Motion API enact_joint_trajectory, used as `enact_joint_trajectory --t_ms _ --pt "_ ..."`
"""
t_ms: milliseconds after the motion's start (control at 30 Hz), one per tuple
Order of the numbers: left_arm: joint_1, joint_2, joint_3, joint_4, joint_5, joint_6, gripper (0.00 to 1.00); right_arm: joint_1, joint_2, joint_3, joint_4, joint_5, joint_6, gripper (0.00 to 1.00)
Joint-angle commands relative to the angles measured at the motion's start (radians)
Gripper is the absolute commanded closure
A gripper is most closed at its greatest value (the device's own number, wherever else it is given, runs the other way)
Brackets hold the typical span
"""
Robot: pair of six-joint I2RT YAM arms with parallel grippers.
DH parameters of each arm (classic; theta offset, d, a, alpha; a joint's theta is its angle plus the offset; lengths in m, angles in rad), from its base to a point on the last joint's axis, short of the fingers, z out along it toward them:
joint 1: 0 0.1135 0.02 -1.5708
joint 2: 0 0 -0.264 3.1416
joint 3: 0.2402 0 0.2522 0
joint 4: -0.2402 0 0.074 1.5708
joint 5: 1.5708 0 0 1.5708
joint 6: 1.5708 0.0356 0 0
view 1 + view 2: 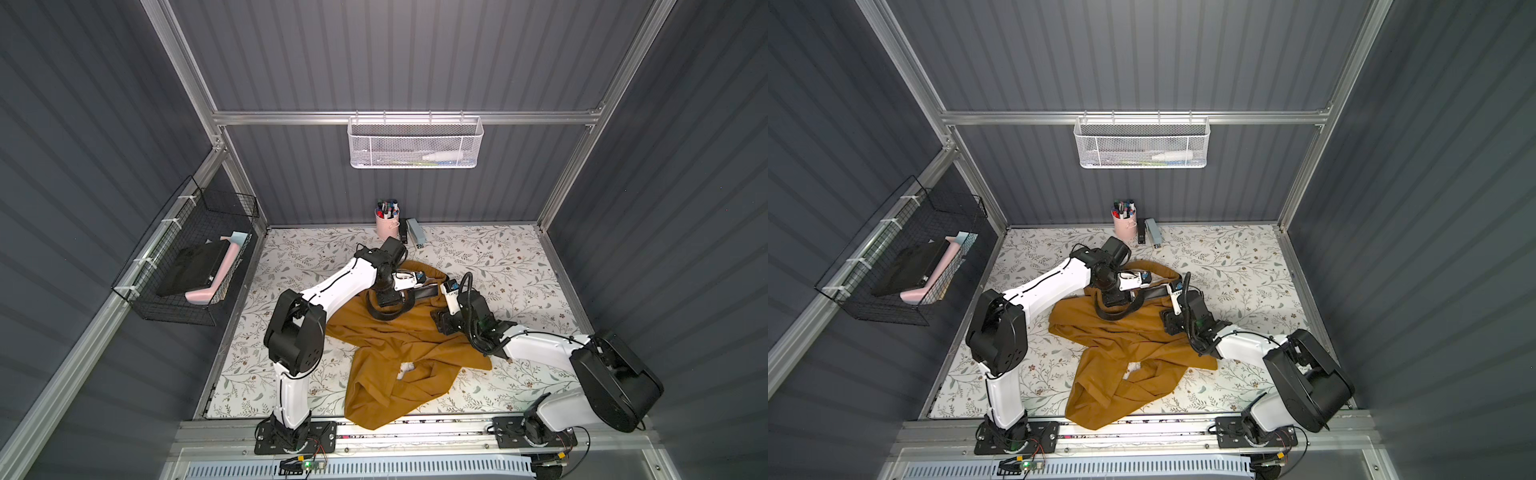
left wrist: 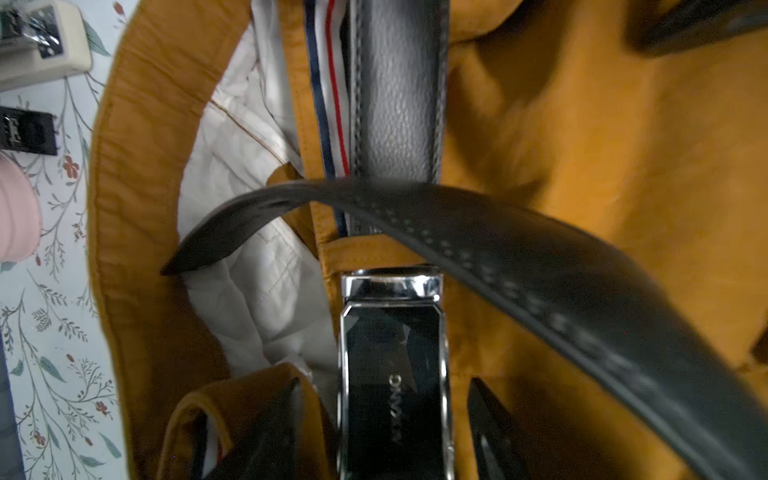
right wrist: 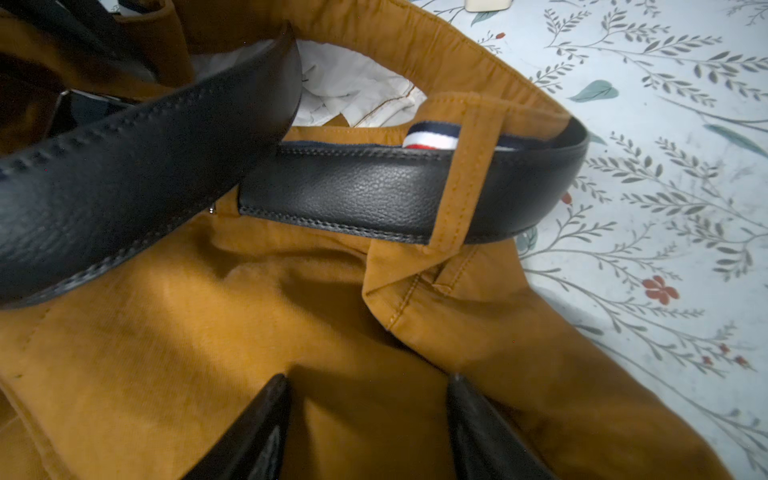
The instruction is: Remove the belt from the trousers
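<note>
belt buckle (image 2: 392,332) sits ungripped inside the spread left gripper (image 2: 384,382); right gripper (image 3: 369,378) gapes empty above trousers (image 3: 208,311).

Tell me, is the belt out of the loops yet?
No, partly in. The belt runs under a loop on the trousers; its buckle is undone, tail free.

Trousers (image 1: 399,345) mustard-brown; belt (image 3: 353,195) black; table cover (image 1: 498,257) floral white.
</note>
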Motion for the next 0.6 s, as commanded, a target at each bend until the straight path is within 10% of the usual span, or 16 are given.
enact_joint_trajectory --t_ms 0,133,333,367,567 --pt "0.001 0.059 -0.001 0.042 -0.065 0.017 0.37 -0.006 0.000 -0.004 -0.005 -0.015 0.013 0.37" --pt "0.001 0.108 0.040 0.069 -0.070 -0.040 0.43 -0.006 -0.020 -0.015 0.002 -0.054 -0.003 0.36" --pt "0.001 0.057 0.069 0.061 0.000 -0.095 0.82 0.004 -0.007 -0.002 0.008 -0.185 -0.090 0.33" --pt "0.002 0.044 0.072 0.060 0.005 -0.096 0.87 0.010 -0.002 0.004 0.008 -0.182 -0.098 0.03" --pt "0.001 -0.040 0.175 -0.027 0.087 -0.116 1.00 0.026 0.102 0.100 -0.021 -0.072 -0.140 0.03"
